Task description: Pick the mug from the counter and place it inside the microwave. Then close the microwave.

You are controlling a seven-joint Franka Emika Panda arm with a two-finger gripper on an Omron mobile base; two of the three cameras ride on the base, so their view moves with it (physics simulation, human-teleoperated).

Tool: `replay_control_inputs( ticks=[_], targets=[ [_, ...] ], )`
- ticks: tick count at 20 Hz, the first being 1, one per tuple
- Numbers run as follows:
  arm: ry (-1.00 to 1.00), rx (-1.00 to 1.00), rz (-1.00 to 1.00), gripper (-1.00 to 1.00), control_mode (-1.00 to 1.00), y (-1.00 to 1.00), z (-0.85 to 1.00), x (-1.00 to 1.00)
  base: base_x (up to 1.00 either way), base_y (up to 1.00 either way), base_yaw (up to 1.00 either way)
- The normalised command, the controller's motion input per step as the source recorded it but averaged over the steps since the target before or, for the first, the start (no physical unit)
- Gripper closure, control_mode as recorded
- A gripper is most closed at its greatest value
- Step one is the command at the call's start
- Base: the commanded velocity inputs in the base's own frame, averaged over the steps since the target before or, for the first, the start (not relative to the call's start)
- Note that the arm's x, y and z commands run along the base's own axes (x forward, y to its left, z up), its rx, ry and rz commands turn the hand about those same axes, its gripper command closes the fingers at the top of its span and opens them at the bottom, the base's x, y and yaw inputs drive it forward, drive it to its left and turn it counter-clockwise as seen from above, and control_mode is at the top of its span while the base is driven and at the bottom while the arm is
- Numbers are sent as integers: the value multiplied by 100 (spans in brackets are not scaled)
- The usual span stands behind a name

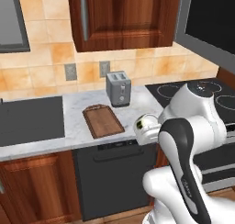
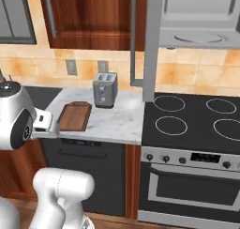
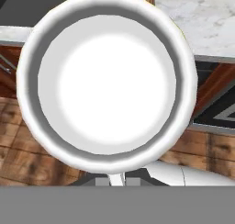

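You are looking straight down into the mug [image 3: 106, 81] in the hand view: its round white rim and smooth pale bowl are taking up most of the picture, with wood floor and a corner of the marbled counter [image 3: 206, 21] showing past its edge. The jaws are closed only partway, pinching the mug, though the fingertips themselves are hiding under it. From the left base view you are seeing the mug [image 1: 145, 125] only as a small white rounded shape at the end of the arm, hanging just off the front edge of the counter [image 1: 75, 120] above the dark dishwasher [image 1: 117, 177]. The right base view is giving you the microwave [image 2: 187, 21]: it is sitting high above the black glass stove [image 2: 192, 115], its door [image 2: 143, 45] swung open and hanging edge-on, a round turntable showing inside. Both base views are showing a boxy grey toaster [image 1: 118, 88] standing at the back of the counter and a rectangular brown wooden board [image 1: 103, 120] lying flat in front of it, apart from it. The wall behind is carrying warm beige tiles with two grey outlets [image 1: 70, 72], and dark reddish wood cabinets [image 1: 124, 16] are hanging above.
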Motion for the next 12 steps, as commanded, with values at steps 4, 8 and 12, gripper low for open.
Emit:
replay_control_inputs(
  ticks=[4,8,12],
  targets=[
    [0,0,0,100,100,0,0,0,-49,-31,-2],
    [0,0,0,100,100,0,0,0,-38,-39,-1],
    [0,0,0,100,100,0,0,0,-5,-91,0]
  ],
)
